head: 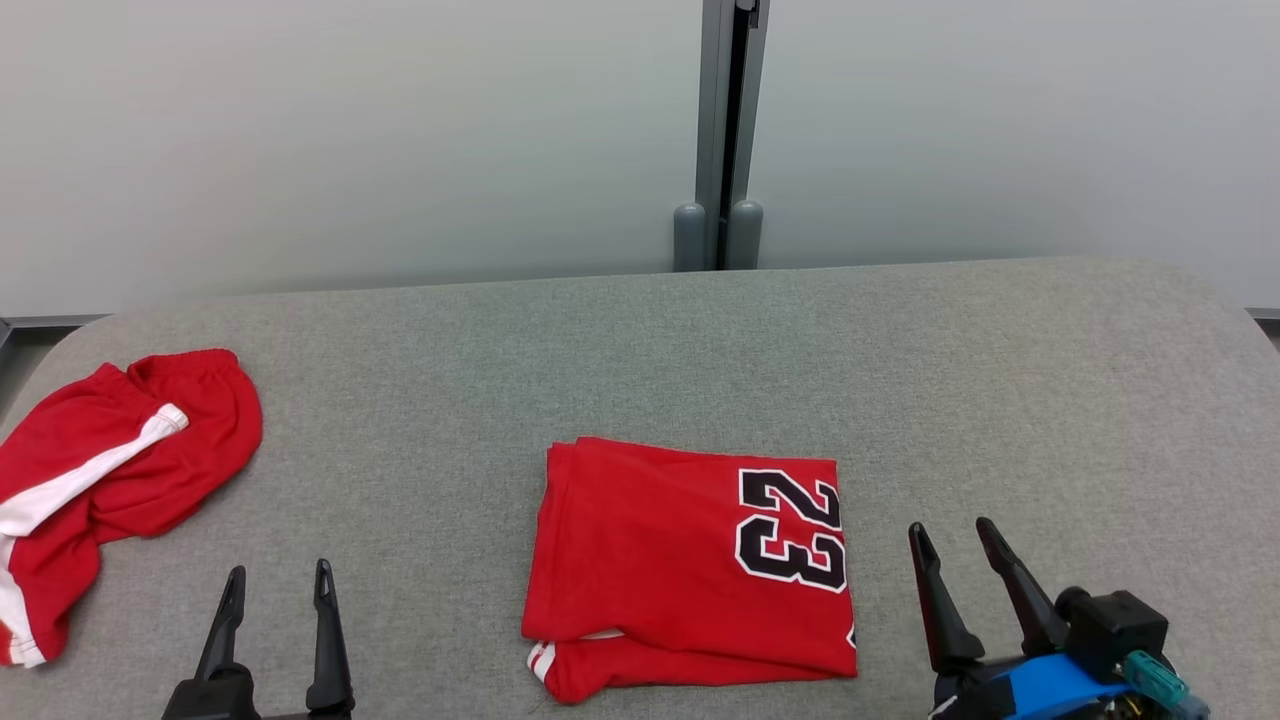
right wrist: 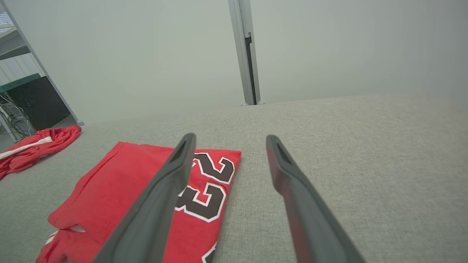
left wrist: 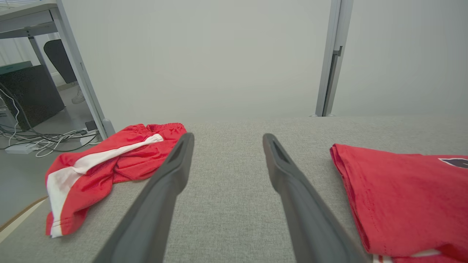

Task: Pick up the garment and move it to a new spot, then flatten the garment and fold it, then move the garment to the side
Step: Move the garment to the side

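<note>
The garment [head: 660, 560], a red jersey with a black 23, lies folded into a rough rectangle near the front middle of the grey tabletop [head: 700, 350], with the number toward its right side. The left fingers [head: 327, 640] stand spread and empty at the front left, apart from the cloth. They sit between it and the red shorts [head: 130, 460] with a white stripe, crumpled at the tabletop's left edge. The right fingers [head: 935, 605] are likewise spread and empty, just beside the garment's right edge.
</note>
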